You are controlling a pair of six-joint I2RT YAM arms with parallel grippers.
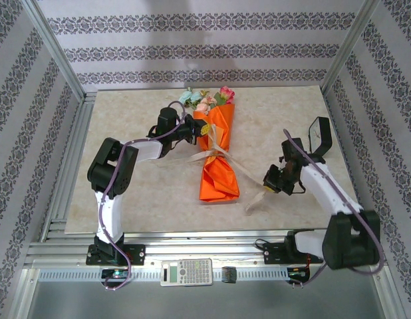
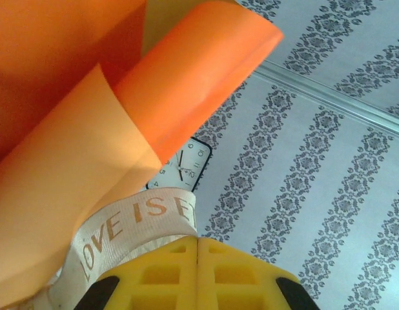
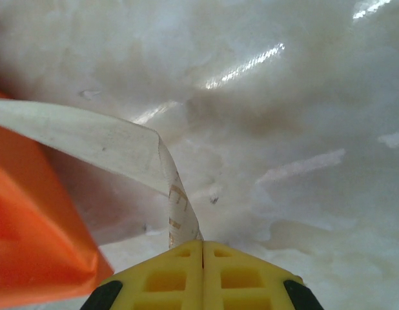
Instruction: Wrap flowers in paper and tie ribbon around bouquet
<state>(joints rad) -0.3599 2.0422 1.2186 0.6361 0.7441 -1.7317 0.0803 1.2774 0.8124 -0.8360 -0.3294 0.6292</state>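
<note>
Left claw (image 1: 197,131) closed, arm bent rightward, right claw (image 1: 267,181) closed, pointing leftward

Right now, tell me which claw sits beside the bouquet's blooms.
The left claw, at the orange paper's wide end; the right claw pinches the ribbon well clear of it.

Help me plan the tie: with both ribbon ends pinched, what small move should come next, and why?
Probably draw the two ends gently apart to snug the wrap. The left fingers and right fingers are each shut on the ribbon, which crosses the bouquet at mid-length but bends slackly near the right fingers.
</note>
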